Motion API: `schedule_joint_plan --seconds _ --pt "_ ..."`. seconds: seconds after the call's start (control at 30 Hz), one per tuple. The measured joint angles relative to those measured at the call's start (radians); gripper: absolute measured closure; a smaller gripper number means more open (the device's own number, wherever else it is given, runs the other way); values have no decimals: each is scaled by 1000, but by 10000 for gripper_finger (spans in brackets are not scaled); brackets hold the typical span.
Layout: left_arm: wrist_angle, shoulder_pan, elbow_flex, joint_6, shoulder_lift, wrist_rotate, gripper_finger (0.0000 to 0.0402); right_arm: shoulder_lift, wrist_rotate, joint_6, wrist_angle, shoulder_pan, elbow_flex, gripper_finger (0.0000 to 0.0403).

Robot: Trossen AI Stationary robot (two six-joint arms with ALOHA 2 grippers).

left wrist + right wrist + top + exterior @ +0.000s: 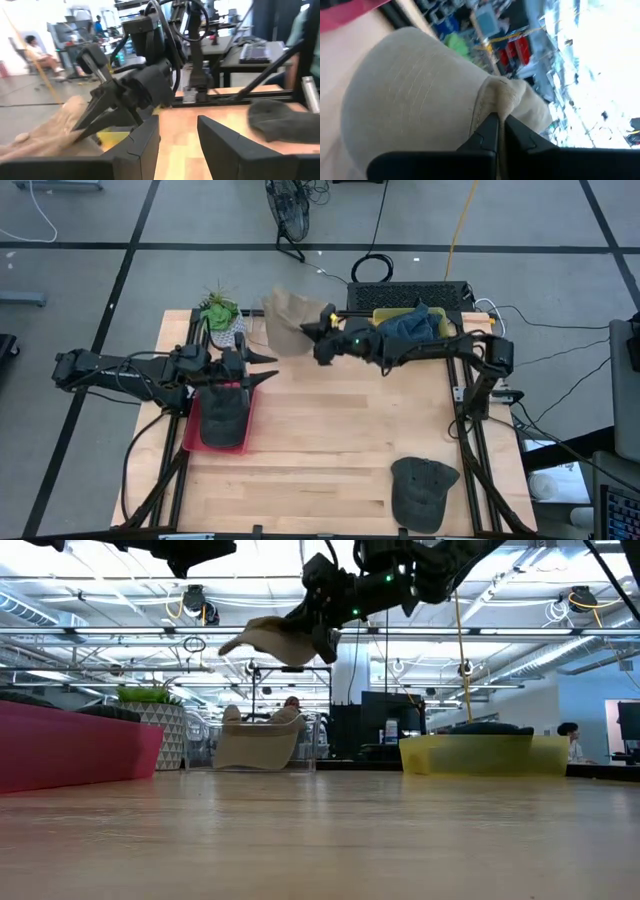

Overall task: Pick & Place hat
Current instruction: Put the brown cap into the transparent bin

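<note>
Gripping tan hat (287, 317) aloft near table's far edge: right gripper (322, 330) clenched on it | left gripper (268, 368) parted, empty, seemingly above red tray (190, 435)

The right arm reaches from the table's right side across toward the far middle, wrist raised well above the tabletop. Its gripper (322, 327) is pinched tight — in the right wrist view the two dark fingers (490, 132) meet on a fold of the tan hat (290, 320), which hangs from them in the air.

The left arm stretches in from the left edge, roughly level, its gripper (268, 368) pointing toward the right arm. The fingers (142, 145) stand apart with a clear gap between them — nothing is held.
</note>
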Motion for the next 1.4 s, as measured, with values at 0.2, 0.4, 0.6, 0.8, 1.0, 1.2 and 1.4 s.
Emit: schedule_joint_plan --seconds 0.2,0.4,0.6,0.8,1.0,1.2,1.4 --pt "2 33 0 0 0 -31 254 83 -135 2 99 -75 0 403" --pt "-2 73 0 -37 2 30 254 211 -139 -59 282 -114 13 403" --pt "-2 111 0 -40 2 36 254 329 -197 -23 298 -151 119 403" --pt "-38 133 0 -43 2 45 254 404 -185 -73 381 -143 191 403" --pt "-47 145 0 -32 2 49 254 391 -196 -141 524 -130 194 403" --pt "-48 175 0 -32 2 49 254 388 -239 -151 482 -126 210 403" --pt "-77 208 0 -42 2 48 254 388 -238 -75 320 -132 210 403"
